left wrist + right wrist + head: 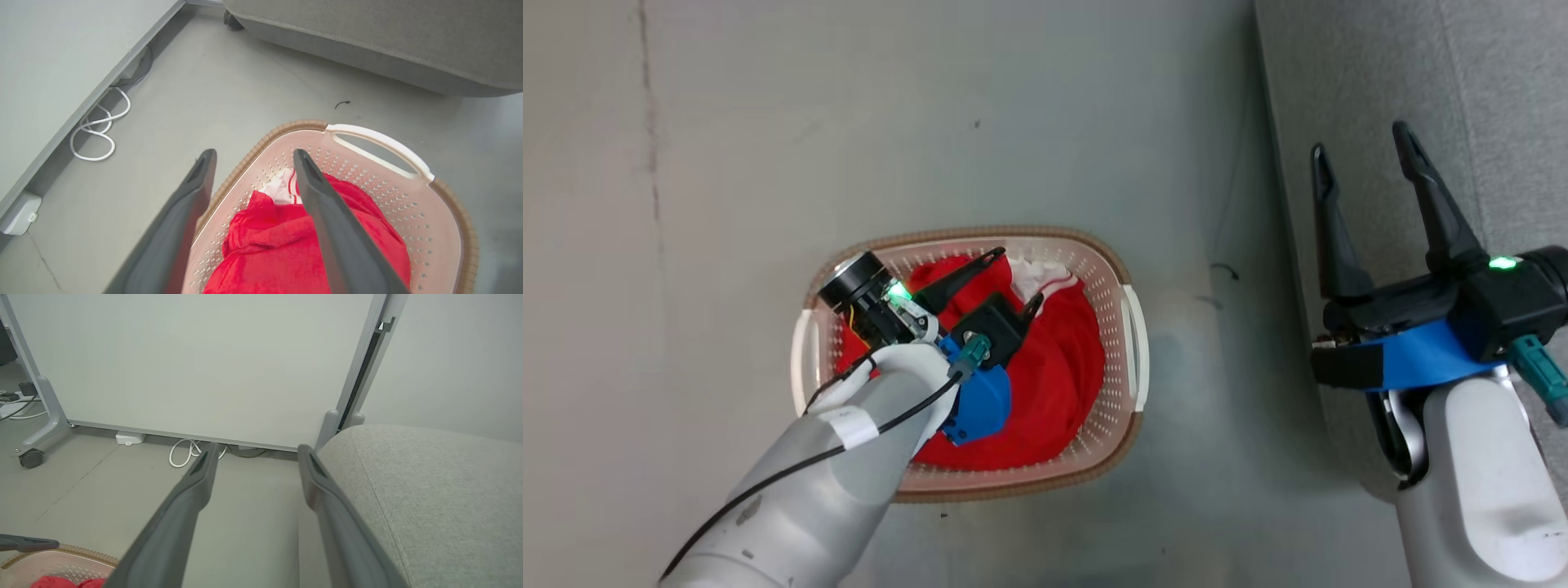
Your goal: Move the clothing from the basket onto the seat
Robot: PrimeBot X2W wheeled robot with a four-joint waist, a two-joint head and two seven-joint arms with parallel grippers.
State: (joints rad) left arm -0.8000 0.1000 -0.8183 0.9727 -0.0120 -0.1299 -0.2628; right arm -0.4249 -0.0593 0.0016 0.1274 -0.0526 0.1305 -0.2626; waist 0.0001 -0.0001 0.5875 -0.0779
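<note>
Bright red clothing (pixel 1054 376) with a white striped edge (pixel 1045 279) fills the cream perforated basket (pixel 1131 327) on the floor. My left gripper (pixel 1017 279) hovers over the basket, open, its fingers spread above the red cloth and holding nothing. In the left wrist view the clothing (pixel 278 237) lies between and below the left gripper (pixel 253 157), one finger over the basket (pixel 380 143) rim. The grey seat (pixel 1486 98) runs along the right; my right gripper (pixel 1364 151) stands open over its edge. The right wrist view shows the right gripper (pixel 255 451) beside the seat (pixel 429 490).
A white panel on wheeled legs (pixel 196 363) stands beyond the basket, with a coiled white cable (pixel 98 130) and a small white box (pixel 18 214) along its foot. Bare grey floor (pixel 768 163) surrounds the basket.
</note>
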